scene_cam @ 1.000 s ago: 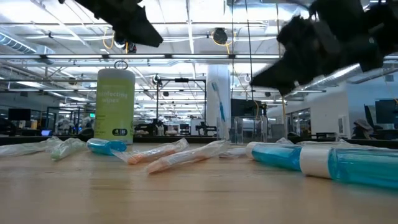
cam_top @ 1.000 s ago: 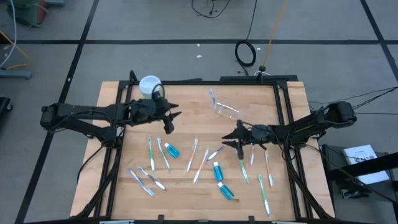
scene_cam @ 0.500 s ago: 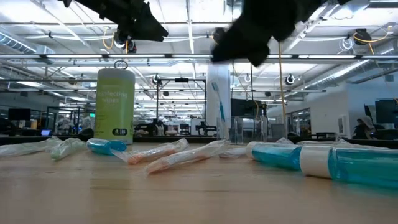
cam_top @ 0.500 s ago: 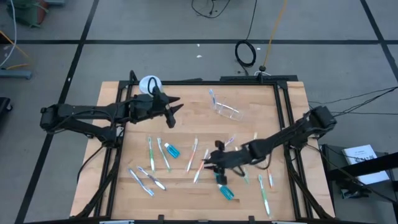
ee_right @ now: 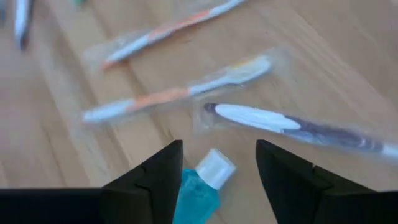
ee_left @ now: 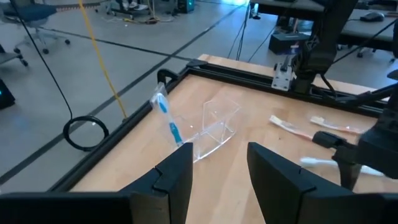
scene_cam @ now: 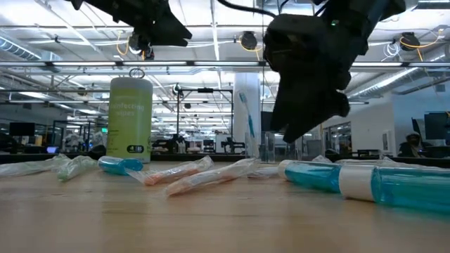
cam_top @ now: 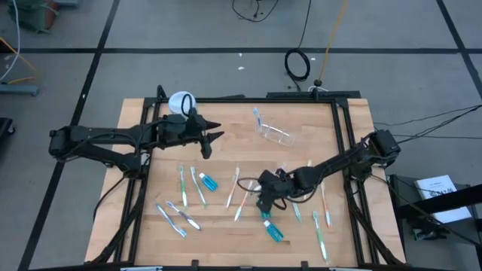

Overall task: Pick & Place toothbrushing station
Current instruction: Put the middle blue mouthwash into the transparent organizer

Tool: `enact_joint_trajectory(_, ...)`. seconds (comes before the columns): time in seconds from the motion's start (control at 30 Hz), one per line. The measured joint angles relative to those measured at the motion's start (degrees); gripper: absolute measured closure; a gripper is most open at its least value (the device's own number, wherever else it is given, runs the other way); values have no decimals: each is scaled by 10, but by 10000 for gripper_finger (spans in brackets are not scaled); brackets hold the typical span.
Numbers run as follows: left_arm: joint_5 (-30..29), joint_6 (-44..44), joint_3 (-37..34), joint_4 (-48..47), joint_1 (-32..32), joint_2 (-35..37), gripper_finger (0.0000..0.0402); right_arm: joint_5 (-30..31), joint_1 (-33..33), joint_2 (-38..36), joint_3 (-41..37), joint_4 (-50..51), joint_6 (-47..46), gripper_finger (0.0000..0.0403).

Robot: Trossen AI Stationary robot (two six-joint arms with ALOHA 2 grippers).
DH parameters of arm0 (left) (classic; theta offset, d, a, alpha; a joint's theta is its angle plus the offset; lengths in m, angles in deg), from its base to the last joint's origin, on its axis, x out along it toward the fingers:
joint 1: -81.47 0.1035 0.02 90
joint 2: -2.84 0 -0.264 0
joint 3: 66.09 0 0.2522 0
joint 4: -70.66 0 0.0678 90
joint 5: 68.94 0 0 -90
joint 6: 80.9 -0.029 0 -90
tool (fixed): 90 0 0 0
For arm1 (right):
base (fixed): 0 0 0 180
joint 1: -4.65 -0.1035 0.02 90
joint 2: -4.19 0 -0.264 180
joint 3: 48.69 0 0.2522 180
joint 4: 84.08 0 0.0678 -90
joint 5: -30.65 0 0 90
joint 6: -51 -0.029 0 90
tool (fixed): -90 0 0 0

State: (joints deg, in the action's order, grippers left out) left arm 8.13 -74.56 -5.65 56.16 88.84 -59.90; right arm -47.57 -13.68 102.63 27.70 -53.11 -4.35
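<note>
High view: the right gripper [cam_top: 265, 203] is hanging low over the middle of the table [cam_top: 331, 128], directly above a blue mouthwash bottle [cam_top: 263, 208] lying among scattered toothbrushes. A second bottle [cam_top: 275, 232] lies just in front of it, a third [cam_top: 208, 181] further left. The left gripper [cam_top: 211, 140] is hovering empty near the far left, beside the white-lidded canister [cam_top: 181, 102]. The clear plastic holder [cam_top: 273, 134] is standing upright near the far edge with a blue toothbrush [cam_top: 257, 117] at its mouth.

Low view: the right gripper [scene_cam: 309, 119] is pointing steeply down, above the bottle [scene_cam: 365, 183] in the foreground. The green canister [scene_cam: 131, 116] carries a label; it appears to say "disinfecting wipes", though only partly legible.

Left wrist view: the fingers [ee_left: 180, 174] are standing apart with nothing between them, looking toward the upright holder [ee_left: 214, 127].

Right wrist view: the fingers [ee_right: 163, 171] are spread wide and empty, with the bottle's white cap [ee_right: 214, 168] centred between them. Wrapped orange-handled brushes [ee_right: 174, 93] and a dark-handled one [ee_right: 298, 127] are lying close by. No writing is readable on the bottle.

Judgement: the step is grasping this bottle. To do it well, the gripper should be descending straight, straddling the bottle body rather than the cap, and avoiding the neighbouring brush wrappers.
</note>
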Motion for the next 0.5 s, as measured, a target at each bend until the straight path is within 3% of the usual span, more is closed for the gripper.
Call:
enact_joint_trajectory(0.23, 0, 5, 0, -5, 0, 0, 243, -15, -1, 12, 0, 24, -81, 198)
enact_joint_trajectory(0.5, -1, 5, 0, -4, 0, 0, 243, -59, -1, 71, 0, -33, -78, 202)
